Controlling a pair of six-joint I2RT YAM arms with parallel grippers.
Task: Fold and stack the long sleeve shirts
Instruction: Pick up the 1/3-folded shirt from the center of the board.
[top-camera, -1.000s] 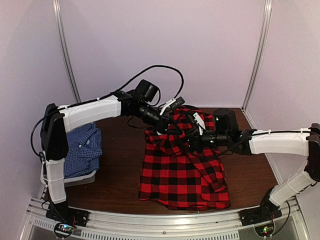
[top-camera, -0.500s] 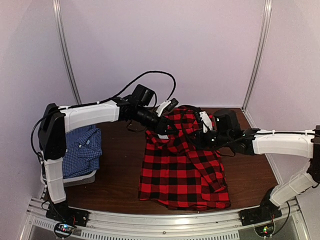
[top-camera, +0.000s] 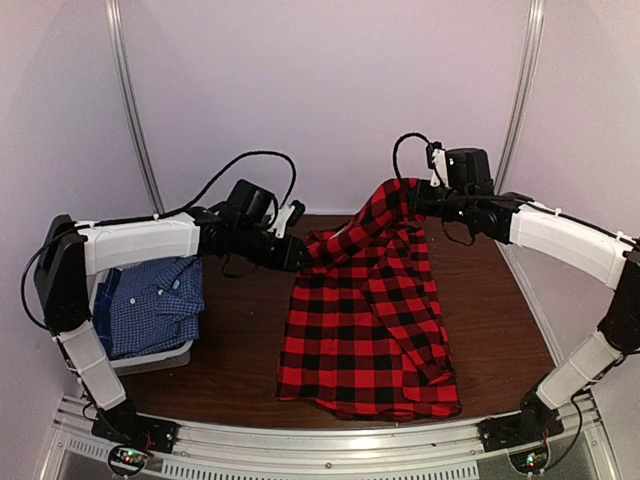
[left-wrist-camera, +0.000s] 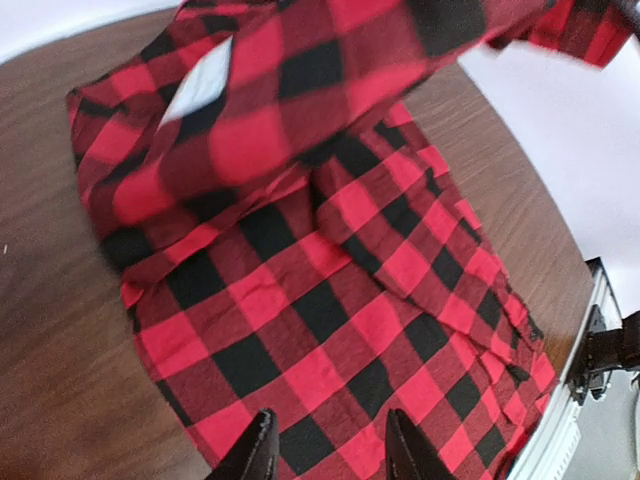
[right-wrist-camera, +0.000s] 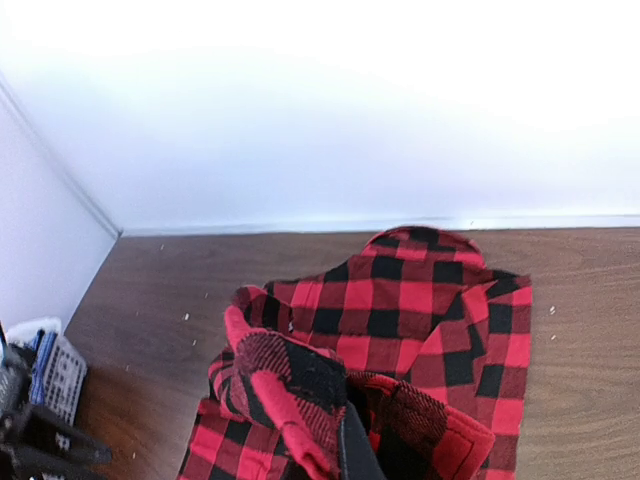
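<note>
The red-and-black plaid long sleeve shirt (top-camera: 365, 330) lies on the brown table, its upper part pulled up off the wood. My right gripper (top-camera: 416, 194) is shut on a bunched fold of that cloth (right-wrist-camera: 300, 385) and holds it high at the back. My left gripper (top-camera: 297, 254) hovers at the shirt's left shoulder; its fingers (left-wrist-camera: 256, 455) stand apart over flat plaid with nothing between them. A white neck label (left-wrist-camera: 200, 85) shows on the raised part. The blue-and-white check shirt (top-camera: 150, 305) rests folded in the basket at the left.
A pale grey plastic basket (top-camera: 150, 358) sits at the table's left edge, under the left arm. White walls close in the back and sides. The metal rail (top-camera: 320, 445) with both arm bases runs along the front. Bare wood (top-camera: 240, 330) lies between basket and plaid shirt.
My right gripper shut on the plaid shirt's upper part and lifted it up and back. My left gripper opened, let go of the cloth and drew back to the left.
</note>
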